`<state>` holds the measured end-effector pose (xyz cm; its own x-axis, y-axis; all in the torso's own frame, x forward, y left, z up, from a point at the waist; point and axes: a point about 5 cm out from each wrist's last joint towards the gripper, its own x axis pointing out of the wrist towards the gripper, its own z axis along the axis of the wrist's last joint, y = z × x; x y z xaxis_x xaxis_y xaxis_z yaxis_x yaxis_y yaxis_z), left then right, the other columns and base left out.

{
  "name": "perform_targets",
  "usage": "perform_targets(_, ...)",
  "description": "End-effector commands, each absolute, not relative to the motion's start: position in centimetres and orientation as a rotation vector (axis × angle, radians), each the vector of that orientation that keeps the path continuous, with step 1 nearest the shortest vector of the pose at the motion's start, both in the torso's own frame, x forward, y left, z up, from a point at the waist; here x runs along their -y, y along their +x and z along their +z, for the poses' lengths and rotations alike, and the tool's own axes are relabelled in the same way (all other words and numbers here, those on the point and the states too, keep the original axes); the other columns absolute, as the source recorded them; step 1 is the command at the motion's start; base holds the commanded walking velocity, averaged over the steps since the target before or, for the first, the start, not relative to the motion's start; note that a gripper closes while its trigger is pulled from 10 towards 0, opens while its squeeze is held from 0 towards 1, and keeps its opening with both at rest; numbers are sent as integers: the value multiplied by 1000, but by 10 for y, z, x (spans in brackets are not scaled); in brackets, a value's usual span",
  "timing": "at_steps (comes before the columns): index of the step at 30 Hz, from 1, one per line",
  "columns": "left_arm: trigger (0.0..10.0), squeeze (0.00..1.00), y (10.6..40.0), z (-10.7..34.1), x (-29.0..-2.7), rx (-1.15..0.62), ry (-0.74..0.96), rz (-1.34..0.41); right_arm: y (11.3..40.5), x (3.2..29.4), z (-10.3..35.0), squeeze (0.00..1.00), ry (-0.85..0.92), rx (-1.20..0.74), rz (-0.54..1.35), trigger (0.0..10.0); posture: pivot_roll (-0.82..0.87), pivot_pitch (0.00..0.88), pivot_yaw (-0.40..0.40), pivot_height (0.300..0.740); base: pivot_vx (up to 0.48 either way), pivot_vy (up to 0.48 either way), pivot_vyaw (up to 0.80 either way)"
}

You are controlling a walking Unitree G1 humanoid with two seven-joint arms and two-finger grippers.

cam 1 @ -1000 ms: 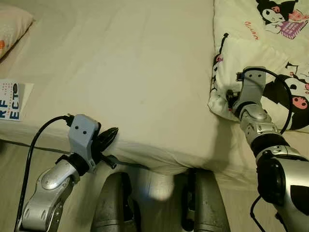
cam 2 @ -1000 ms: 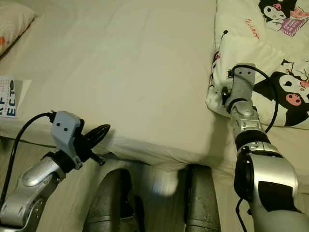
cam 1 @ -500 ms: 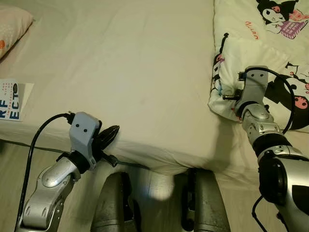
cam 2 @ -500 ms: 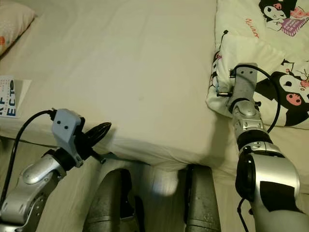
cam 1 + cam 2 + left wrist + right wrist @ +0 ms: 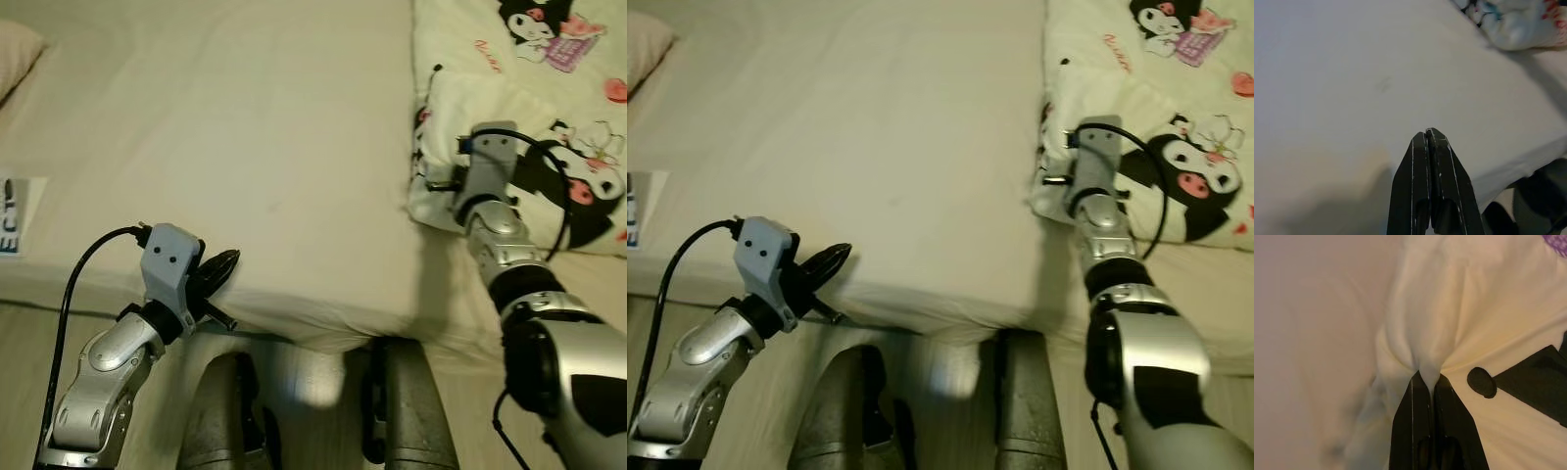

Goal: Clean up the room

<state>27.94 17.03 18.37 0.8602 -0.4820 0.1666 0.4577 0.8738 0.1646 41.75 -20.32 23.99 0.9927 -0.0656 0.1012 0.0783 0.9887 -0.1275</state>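
A cream quilt (image 5: 529, 59) printed with black-and-pink cartoon figures lies bunched on the right side of the bed (image 5: 245, 147). My right gripper (image 5: 1427, 377) is shut on a pinched fold of the quilt's near left corner (image 5: 436, 186); the cloth rises in a ridge from between the fingers. My left gripper (image 5: 227, 260) is shut with nothing in it and hovers just off the mattress's front edge; its closed black fingertips (image 5: 1426, 133) point over the bare beige sheet.
A pale pillow (image 5: 15, 44) lies at the bed's far left. A printed booklet (image 5: 12, 201) rests near the left front edge. My own two legs (image 5: 225, 411) stand against the bed's front, on a light wooden floor (image 5: 29, 392).
The whole view has shifted a little, so the camera moved. The right gripper stays at the quilt's corner, slightly further onto the fold. The left arm has barely moved.
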Motion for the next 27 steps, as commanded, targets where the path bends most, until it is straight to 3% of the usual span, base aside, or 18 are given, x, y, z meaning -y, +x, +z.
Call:
perform_targets(1, 10000, 0, 276, 174, -170, 180, 116, -488, 417, 183, 236, 0, -134, 134, 10, 0, -5, 434, 19, 589, 0, 0, 0)
perform_targets(12, 10000, 0, 266, 169, -155, 185, 76, -528, 392, 144, 211, 0, -240, 168, 203, 0, -33, 415, 13, 589, 0, 0, 0)
perform_targets(27, 10000, 0, 258, 160, -140, 170, 63, -570, 299, 119, 148, 0, -395, 87, 275, 0, -41, 409, 14, 589, 0, 0, 0)
